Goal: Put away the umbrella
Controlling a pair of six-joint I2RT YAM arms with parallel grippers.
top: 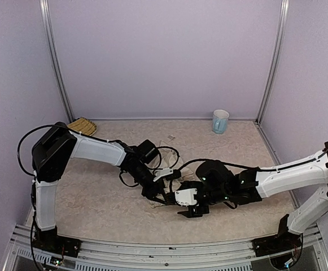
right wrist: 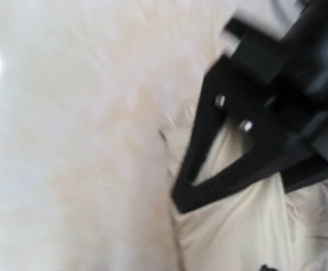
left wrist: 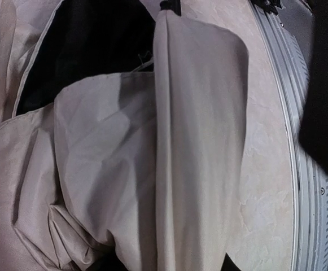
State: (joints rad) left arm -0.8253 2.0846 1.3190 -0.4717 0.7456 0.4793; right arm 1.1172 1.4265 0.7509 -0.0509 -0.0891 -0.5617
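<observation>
The umbrella's cream-beige canopy (left wrist: pixel 197 141) fills the left wrist view, one long fold running from the bottom up to a black tip (left wrist: pixel 169 5). My left gripper (top: pixel 157 193) sits low over it at the table's middle; its fingers are hidden under the fabric, which rises taut from where they are. My right gripper (top: pixel 189 212) is just to the right of it. In the right wrist view one of its black fingers tapers to a point (right wrist: pixel 180 200) at the edge of the fabric (right wrist: pixel 237 226). Shaft and handle are hidden. In the top view the arms cover most of the umbrella.
A woven straw basket (top: pixel 82 125) lies at the back left by the wall. A white and blue mug (top: pixel 221 121) stands at the back right. A small scrap (top: pixel 169 138) lies behind the grippers. The table's metal front rail (left wrist: pixel 305 186) runs close by.
</observation>
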